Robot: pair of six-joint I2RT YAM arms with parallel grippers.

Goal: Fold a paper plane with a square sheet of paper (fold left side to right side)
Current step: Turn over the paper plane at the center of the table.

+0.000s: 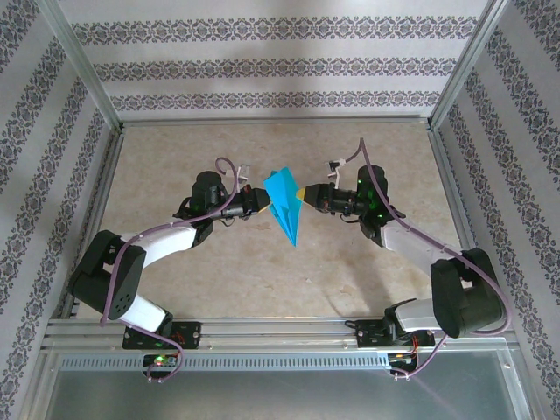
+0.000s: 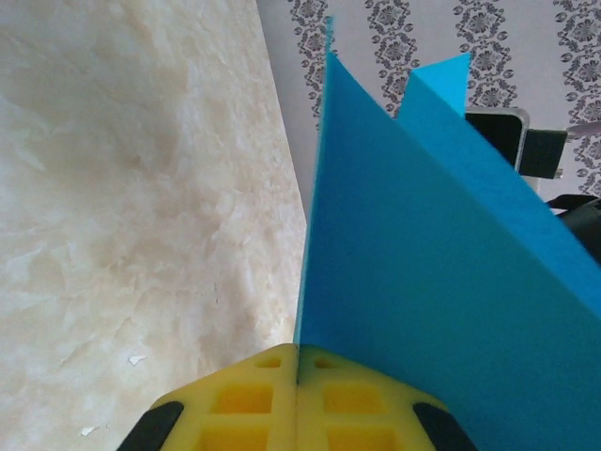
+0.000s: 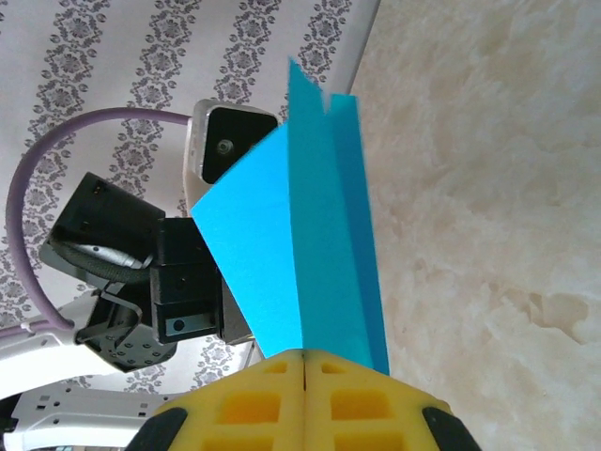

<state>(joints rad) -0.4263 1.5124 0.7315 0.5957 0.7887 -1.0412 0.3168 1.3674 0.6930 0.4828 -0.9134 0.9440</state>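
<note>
The paper plane [image 1: 284, 206], a narrow pointed dart of teal-blue paper, is held in the air over the middle of the desk [image 1: 175, 280], clear of its surface, with the tip directed toward the near edge. It is gripped from both sides. The left hand [image 1: 262, 201] is closed on its left side; in the left wrist view the yellow pads [image 2: 244, 404] are pressed together and the paper plane [image 2: 423, 263] rises from the seam between them. The right hand [image 1: 304, 194] is likewise clamped on the opposite side, its pads [image 3: 366, 409] closed flat on the folded layers.
</note>
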